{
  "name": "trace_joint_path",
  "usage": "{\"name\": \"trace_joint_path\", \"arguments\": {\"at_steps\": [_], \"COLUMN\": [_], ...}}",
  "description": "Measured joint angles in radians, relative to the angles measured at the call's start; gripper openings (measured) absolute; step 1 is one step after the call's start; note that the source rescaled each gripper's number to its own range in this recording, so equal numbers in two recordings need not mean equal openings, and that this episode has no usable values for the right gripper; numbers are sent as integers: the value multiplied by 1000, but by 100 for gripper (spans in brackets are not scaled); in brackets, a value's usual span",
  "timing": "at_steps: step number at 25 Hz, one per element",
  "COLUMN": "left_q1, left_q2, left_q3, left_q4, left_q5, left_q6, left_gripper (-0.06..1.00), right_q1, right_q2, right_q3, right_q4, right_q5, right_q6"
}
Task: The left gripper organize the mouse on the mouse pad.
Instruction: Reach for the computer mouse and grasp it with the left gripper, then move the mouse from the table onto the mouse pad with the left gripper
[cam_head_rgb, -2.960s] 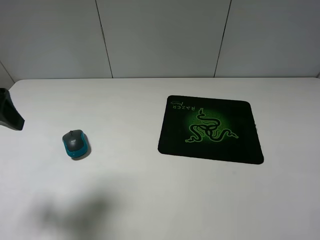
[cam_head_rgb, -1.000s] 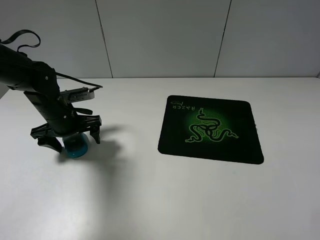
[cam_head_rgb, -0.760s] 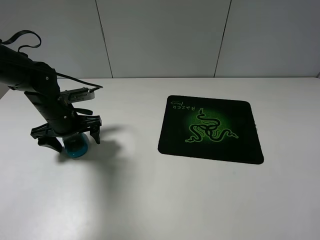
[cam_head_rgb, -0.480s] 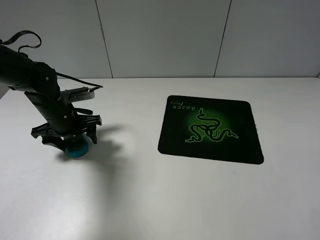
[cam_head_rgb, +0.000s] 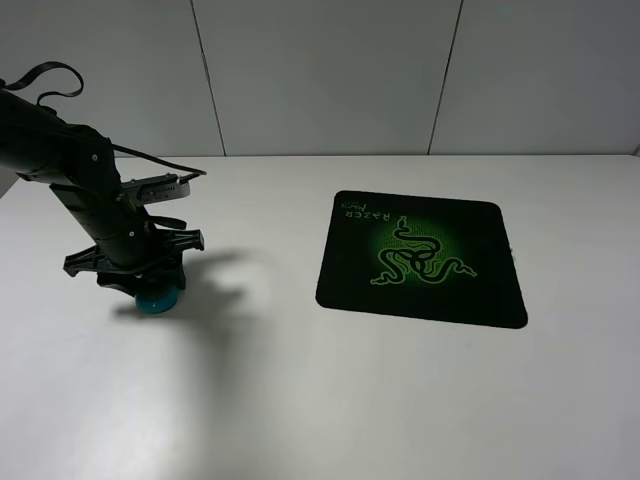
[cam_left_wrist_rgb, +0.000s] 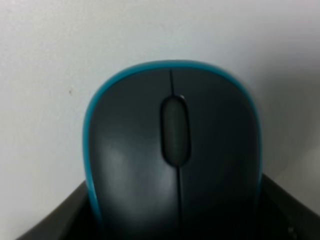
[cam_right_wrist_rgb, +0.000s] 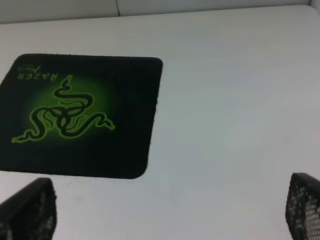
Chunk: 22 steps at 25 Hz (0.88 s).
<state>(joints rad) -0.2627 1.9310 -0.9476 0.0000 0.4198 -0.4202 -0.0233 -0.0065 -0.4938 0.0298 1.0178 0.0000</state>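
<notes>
Mouse (cam_left_wrist_rgb: 172, 160), one, held by left gripper (cam_head_rgb: 139, 279) jaws; one mouse pad (cam_head_rgb: 420, 258); right gripper (cam_right_wrist_rgb: 165, 207) wide.

Teal-sided mouse (cam_head_rgb: 157, 299) clasped by left gripper (cam_head_rgb: 146, 281); black mouse pad (cam_head_rgb: 420, 258) flat, well apart.

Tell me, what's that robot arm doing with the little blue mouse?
The left gripper is closed around the mouse, pinching its teal sides. The mouse sits on the white table, well off to the left of the mouse pad, so it is not on the pad yet. The right gripper is open and holds nothing.
</notes>
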Motion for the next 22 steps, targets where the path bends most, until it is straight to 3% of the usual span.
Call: {"name": "trace_joint_path", "arguments": {"at_steps": [8, 22], "left_q1": [0, 0], "left_q2": [-9, -218], "left_q3": [0, 0], "left_q4": [0, 0], "left_q5": [17, 245], "left_q6": [-8, 2], "left_gripper": [0, 0], "right_q1": [0, 0], "right_q2": [0, 0], "right_q3": [0, 0], "right_q4": [0, 1], "right_q5": [0, 0], "right_q6": [0, 0]}}
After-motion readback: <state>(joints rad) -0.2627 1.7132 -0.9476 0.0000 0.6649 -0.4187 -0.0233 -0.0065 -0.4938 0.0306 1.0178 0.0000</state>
